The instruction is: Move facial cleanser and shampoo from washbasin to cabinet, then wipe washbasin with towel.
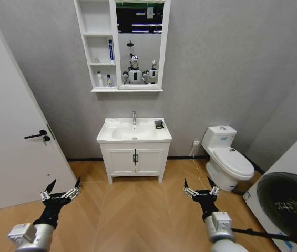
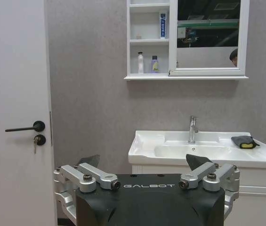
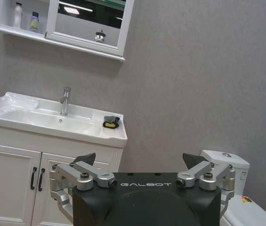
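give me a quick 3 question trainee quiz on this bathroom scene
1. True or false: the towel lies on the washbasin, at the robot's right of the tap.
2. Which cabinet shelf holds the two small bottles? A top, B middle, C bottom
3. Fill in: both the left gripper and right gripper are ____ and hold nothing.

Key: 1 true; 2 C; 3 open

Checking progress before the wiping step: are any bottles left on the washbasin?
No: the washbasin carries just the towel, and two bottles stand on the cabinet shelf.
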`<state>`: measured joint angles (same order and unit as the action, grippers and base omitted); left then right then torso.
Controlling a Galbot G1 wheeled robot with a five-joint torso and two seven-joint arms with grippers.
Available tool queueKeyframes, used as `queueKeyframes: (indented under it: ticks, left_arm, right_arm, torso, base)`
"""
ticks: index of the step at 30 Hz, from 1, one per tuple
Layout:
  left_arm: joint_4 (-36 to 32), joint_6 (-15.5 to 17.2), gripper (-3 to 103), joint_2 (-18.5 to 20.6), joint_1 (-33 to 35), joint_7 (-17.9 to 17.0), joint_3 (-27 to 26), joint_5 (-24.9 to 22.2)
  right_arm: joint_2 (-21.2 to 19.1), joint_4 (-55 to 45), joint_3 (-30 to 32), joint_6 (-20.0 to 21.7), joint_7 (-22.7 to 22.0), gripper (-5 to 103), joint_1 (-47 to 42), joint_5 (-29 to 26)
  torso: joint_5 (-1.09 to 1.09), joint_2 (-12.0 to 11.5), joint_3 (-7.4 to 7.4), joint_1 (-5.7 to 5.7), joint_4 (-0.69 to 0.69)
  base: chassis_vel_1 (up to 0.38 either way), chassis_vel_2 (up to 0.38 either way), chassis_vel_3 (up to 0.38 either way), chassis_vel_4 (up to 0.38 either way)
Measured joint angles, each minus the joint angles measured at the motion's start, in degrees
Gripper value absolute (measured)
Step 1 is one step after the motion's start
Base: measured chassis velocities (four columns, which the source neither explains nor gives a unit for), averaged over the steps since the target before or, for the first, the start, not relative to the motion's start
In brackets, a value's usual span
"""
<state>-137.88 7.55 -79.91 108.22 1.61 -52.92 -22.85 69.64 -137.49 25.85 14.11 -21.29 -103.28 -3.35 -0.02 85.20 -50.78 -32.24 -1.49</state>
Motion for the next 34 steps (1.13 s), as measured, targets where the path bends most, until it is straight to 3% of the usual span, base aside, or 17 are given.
queueKeyframes:
  ticks: [5,34]
  left_arm:
    - [0.0,0.0,100,0.0,0.0,0.0,0.0,0.0]
    - [0.0,0.0,100,0.0,0.0,0.0,0.0,0.0]
  right_arm:
    - [-0.4,0.0,0.4,-0.7,0.4,100,1.0,-2.0]
    - [-1.0,0.4,0.9,-0.8,0.5,100,2.1,-1.7]
  torso:
    - [0.01,-0.1,-0.05,-0.11,-0.02]
    - [0.02,0.0,-0.03,-0.05,-0.02]
  base:
    - [-0.026,0.01,0.005,0.011]
    - [-0.009,0.011,0.01,-0.006]
